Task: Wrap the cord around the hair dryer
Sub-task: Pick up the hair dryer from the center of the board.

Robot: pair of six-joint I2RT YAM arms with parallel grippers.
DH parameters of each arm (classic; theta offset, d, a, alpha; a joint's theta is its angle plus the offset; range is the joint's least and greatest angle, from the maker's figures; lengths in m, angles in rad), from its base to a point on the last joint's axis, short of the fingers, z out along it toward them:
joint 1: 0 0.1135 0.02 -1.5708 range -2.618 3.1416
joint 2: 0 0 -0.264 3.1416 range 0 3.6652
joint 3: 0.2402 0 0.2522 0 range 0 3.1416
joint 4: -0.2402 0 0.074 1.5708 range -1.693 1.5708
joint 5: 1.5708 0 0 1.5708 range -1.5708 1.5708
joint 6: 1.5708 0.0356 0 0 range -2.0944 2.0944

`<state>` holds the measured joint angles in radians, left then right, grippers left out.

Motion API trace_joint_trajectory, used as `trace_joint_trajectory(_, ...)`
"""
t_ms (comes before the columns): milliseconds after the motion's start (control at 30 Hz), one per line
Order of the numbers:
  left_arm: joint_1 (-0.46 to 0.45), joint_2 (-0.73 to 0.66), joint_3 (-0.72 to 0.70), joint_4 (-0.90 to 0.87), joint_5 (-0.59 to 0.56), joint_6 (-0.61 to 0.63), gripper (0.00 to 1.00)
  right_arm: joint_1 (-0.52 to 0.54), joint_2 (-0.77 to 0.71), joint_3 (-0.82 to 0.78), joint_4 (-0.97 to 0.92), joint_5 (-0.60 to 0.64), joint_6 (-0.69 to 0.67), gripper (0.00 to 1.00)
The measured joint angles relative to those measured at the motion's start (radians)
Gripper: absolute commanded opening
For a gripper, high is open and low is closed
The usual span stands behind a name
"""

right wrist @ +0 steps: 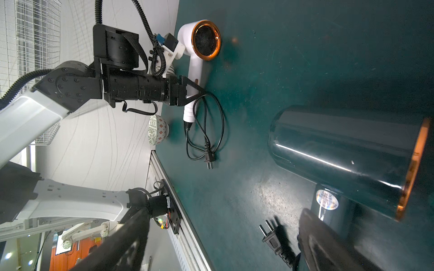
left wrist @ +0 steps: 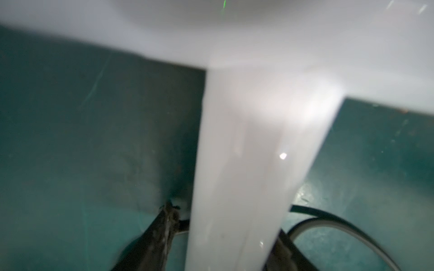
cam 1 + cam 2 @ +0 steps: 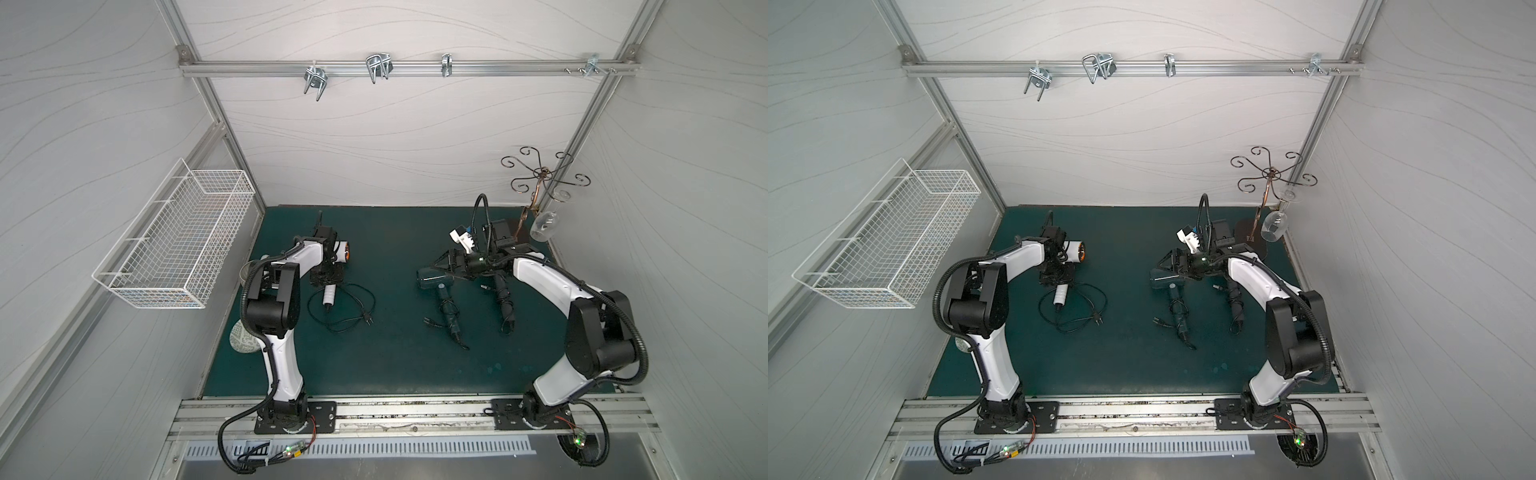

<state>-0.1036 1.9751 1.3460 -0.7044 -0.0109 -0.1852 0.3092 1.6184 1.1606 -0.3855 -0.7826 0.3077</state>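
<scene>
Task object: white hair dryer point(image 3: 330, 294) lies on its side on the green desk point(image 3: 395, 365), on the left arm's side. Its copper-ringed mouth is turned toward the right arm.
Cord: cord point(image 1: 206, 146) lies in loose loops on the desk beside the handle's foot, with the plug point(image 3: 368, 319) at the outer end. No turn is on the handle yet.
Left pincer: left pincer point(image 1: 196, 89) straddles the white handle about mid-length. The wrist view is blurred, so I cannot tell whether it pinches or stands free.
Right pincer: right pincer point(image 3: 442, 266) is spread wide and holds nothing. It sits over the dark teal hair dryer point(image 1: 340, 152), well apart from the white one.
Reference: the teal dryer's own cord is wound round its handle, with the second plug point(image 1: 273, 241) lying beside it.
Step (judged): steadying the white dryer before winding.
Method:
- Pin the dryer high on the handle, leaving the lower part bare for turns.
- Take the cord near the handle's foot, not at the plug.
- Wind under light tension, with turns side by side.
- Avoid a sharp kink at the strain relief.
- Tuck the plug under the last turn.
Risk (judged): the loops may snag each other when lifted.
Labels: a round holographic sticker point(image 1: 327, 200) is on the teal handle, its print too small to read. No brand is legible on the white dryer.
</scene>
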Motion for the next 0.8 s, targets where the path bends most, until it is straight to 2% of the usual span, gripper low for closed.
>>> trace_joint_trajectory(300, -0.010, 0.005, 0.003, -0.024, -0.001, 0.008, 0.42, 0.000, 0.000, 0.000, 0.012, 0.000, 0.010, 0.99)
trace_joint_trajectory(367, -0.013, 0.016, 0.021, -0.040, 0.005, 0.016, 0.22, 0.000, 0.000, 0.000, 0.013, 0.000, 0.011, 0.99)
trace_joint_trajectory(400, -0.013, 0.022, 0.031, -0.048, 0.002, 0.008, 0.08, 0.000, 0.000, 0.000, 0.013, 0.000, 0.014, 0.99)
trace_joint_trajectory(433, -0.012, 0.026, 0.036, -0.054, 0.006, 0.010, 0.00, 0.000, 0.000, 0.000, 0.014, 0.000, 0.016, 0.99)
trace_joint_trajectory(633, -0.014, 0.026, 0.042, -0.056, 0.005, 0.008, 0.00, 0.000, 0.000, 0.000, 0.019, 0.000, 0.018, 0.99)
trace_joint_trajectory(800, -0.017, -0.027, -0.011, -0.042, 0.000, 0.006, 0.00, 0.003, 0.000, 0.000, 0.024, 0.000, 0.023, 0.99)
